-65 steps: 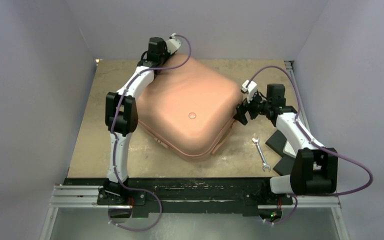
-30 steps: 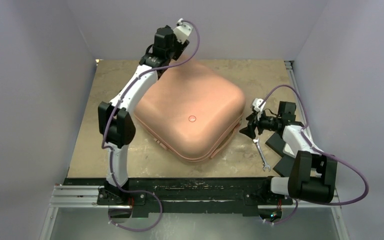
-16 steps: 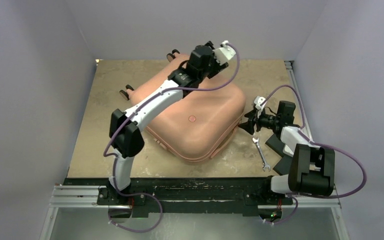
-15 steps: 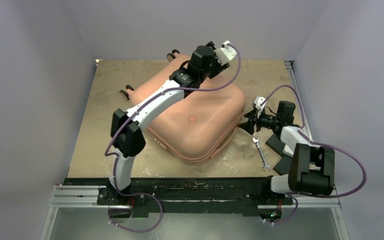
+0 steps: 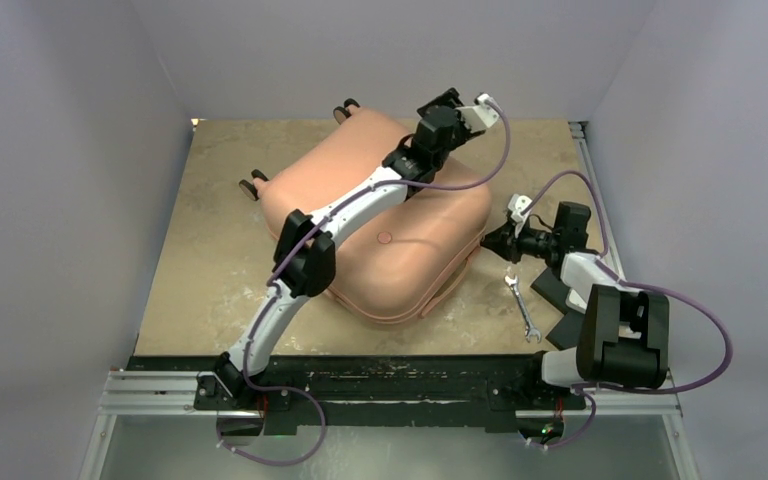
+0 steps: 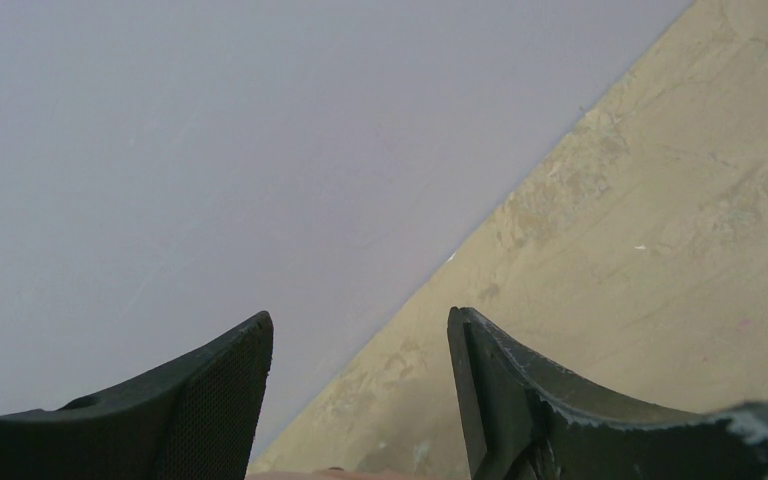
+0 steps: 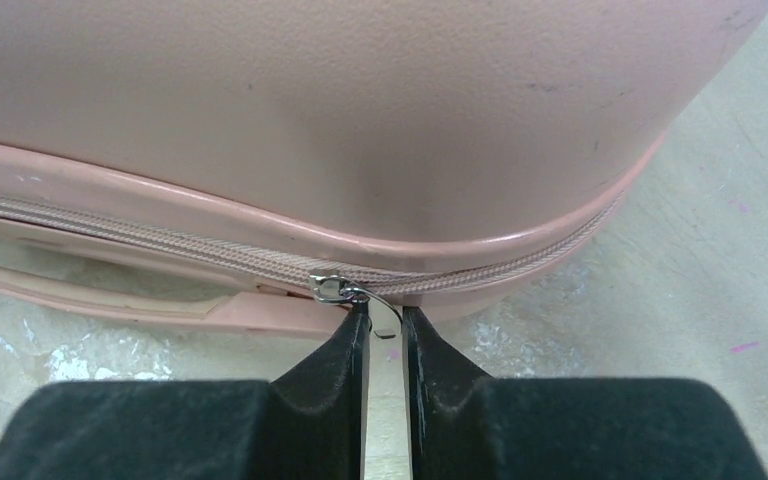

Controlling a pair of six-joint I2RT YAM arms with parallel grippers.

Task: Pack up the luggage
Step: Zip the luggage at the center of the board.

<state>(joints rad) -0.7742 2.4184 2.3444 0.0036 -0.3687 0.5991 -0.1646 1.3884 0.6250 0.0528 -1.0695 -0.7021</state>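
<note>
Salmon-pink luggage (image 5: 420,240) lies mid-frame on the counter (image 5: 210,250). Right of it, the right tool (image 7: 385,325) pinches its zipper pull (image 7: 340,290). The left tool (image 6: 358,322), upper centre, stands open.

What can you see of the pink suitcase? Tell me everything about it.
The luggage is a salmon-pink hard shell with rounded corners, lying flat on the table, turned diagonally. Small dark wheels show at its far-left edge, and there is a round mark on top. A pink zipper runs along the seam; the right gripper pinches its metal pull. The left arm reaches across above it.
</note>
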